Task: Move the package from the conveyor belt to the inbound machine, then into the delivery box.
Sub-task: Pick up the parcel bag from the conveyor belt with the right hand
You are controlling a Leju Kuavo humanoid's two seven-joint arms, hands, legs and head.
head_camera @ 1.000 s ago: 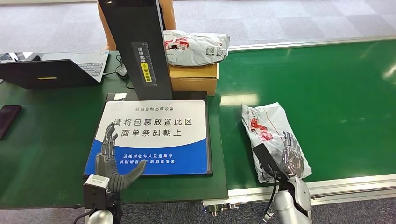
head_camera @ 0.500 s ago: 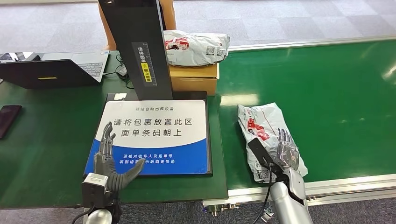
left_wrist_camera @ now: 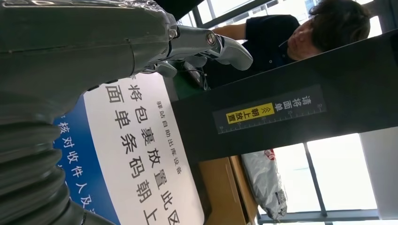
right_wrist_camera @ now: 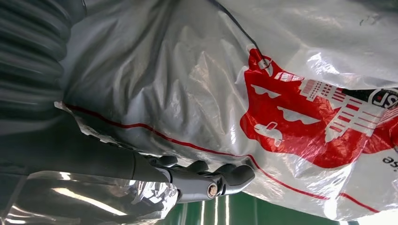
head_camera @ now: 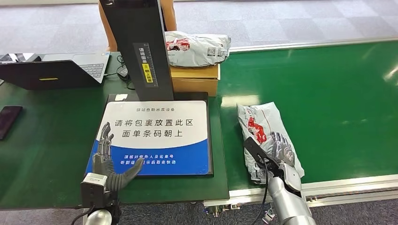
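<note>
A grey plastic package (head_camera: 260, 124) with red print lies on the green conveyor belt (head_camera: 328, 93), near its front edge. My right hand (head_camera: 278, 152) grips the package's near end, fingers curled over the top. In the right wrist view the thumb (right_wrist_camera: 206, 185) and dark fingers close around the crinkled package (right_wrist_camera: 211, 93). My left hand (head_camera: 107, 159) is open, fingers stretched out over the near left corner of the inbound machine's blue and white pad (head_camera: 159, 122). The same pad (left_wrist_camera: 141, 154) and left hand (left_wrist_camera: 94, 42) appear in the left wrist view.
The machine's black column (head_camera: 141, 47) rises behind the pad. A cardboard box (head_camera: 195, 79) beside it carries another grey package (head_camera: 197, 47). A laptop (head_camera: 56, 70) and a phone (head_camera: 8, 119) lie at the left. A person (left_wrist_camera: 300, 37) stands behind the machine.
The package has shifted left along the belt. My right hand went with it, and its fingers went from lying flat to curling onto the package. The left hand barely moved.
</note>
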